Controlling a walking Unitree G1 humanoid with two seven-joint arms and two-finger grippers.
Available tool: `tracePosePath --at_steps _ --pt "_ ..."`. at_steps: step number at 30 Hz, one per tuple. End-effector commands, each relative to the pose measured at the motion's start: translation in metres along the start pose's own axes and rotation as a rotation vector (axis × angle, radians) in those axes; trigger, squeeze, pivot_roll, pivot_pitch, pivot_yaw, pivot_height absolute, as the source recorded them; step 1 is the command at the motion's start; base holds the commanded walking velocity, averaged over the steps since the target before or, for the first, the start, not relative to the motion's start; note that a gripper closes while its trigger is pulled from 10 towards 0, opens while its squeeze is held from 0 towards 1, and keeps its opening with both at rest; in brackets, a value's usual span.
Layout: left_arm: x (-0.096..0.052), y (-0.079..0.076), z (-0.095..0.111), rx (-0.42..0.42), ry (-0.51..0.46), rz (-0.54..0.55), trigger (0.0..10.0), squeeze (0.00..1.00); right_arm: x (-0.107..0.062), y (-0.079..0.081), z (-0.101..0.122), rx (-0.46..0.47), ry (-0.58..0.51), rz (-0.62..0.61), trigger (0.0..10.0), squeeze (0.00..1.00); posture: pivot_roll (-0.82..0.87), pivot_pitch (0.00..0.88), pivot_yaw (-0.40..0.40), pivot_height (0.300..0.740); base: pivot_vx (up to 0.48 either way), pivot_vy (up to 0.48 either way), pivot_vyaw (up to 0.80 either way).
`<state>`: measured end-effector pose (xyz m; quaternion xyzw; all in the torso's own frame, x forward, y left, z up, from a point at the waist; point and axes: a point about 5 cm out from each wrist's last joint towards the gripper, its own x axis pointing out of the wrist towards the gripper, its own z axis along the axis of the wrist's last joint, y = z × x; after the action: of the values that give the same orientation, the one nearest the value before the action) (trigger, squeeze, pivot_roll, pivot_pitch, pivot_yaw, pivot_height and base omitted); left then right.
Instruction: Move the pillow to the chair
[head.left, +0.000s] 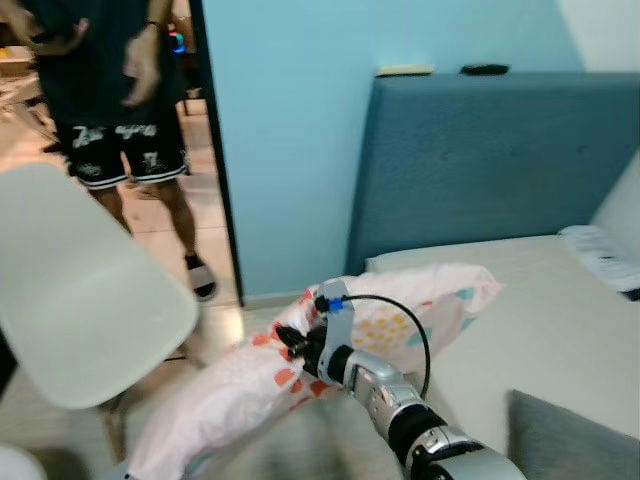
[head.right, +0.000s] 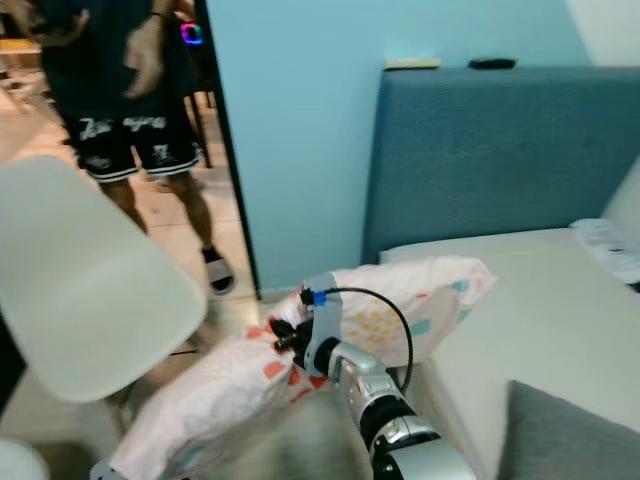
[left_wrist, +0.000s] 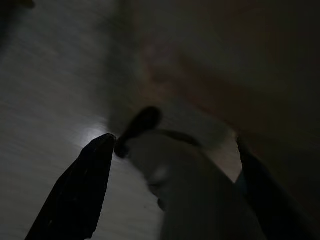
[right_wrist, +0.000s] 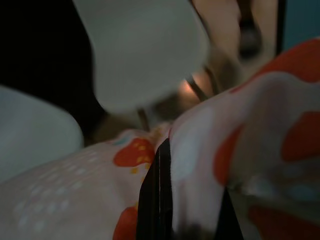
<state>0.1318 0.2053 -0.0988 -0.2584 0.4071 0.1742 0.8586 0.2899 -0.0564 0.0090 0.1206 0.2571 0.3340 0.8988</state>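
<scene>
A white pillow (head.left: 405, 310) with orange, yellow and teal prints is held up in my right gripper, stretching from over the bed's edge toward the lower left. My right gripper (head.left: 296, 350) is shut on a fold of it near the middle; the right wrist view shows its fingers (right_wrist: 156, 200) pinching the cloth. The white chair (head.left: 75, 285) stands to the left of the pillow, its seat shell tilted toward me. In the dark left wrist view my left gripper (left_wrist: 172, 190) is open over the floor, with a pale rounded shape between its fingers.
The bed (head.left: 560, 330) with a blue headboard (head.left: 490, 160) lies to the right, a grey cushion (head.left: 570, 440) at its near corner. A person in dark shorts (head.left: 120, 130) stands in the doorway behind the chair. A light blue wall (head.left: 290, 130) is behind.
</scene>
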Motion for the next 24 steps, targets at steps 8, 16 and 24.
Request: tracePosePath --at_steps 8,16,24 --pt "-0.001 0.004 -0.002 0.003 0.005 0.016 10.0 0.00 -0.016 -0.019 -0.024 0.023 0.069 -0.127 10.0 0.00 -0.02 0.038 -0.045 0.740 0.000 0.000 0.73" --pt "-0.002 0.005 -0.002 0.008 0.013 0.017 10.0 0.00 -0.021 -0.033 -0.015 0.037 0.018 -0.255 10.0 0.00 -0.02 0.044 -0.039 0.740 0.000 0.000 0.55" --pt "-0.001 0.003 -0.002 -0.017 0.016 -0.002 10.0 0.00 -0.028 -0.042 -0.021 0.049 0.047 -0.317 10.0 0.00 -0.01 0.040 -0.044 0.740 0.000 -0.120 0.00"
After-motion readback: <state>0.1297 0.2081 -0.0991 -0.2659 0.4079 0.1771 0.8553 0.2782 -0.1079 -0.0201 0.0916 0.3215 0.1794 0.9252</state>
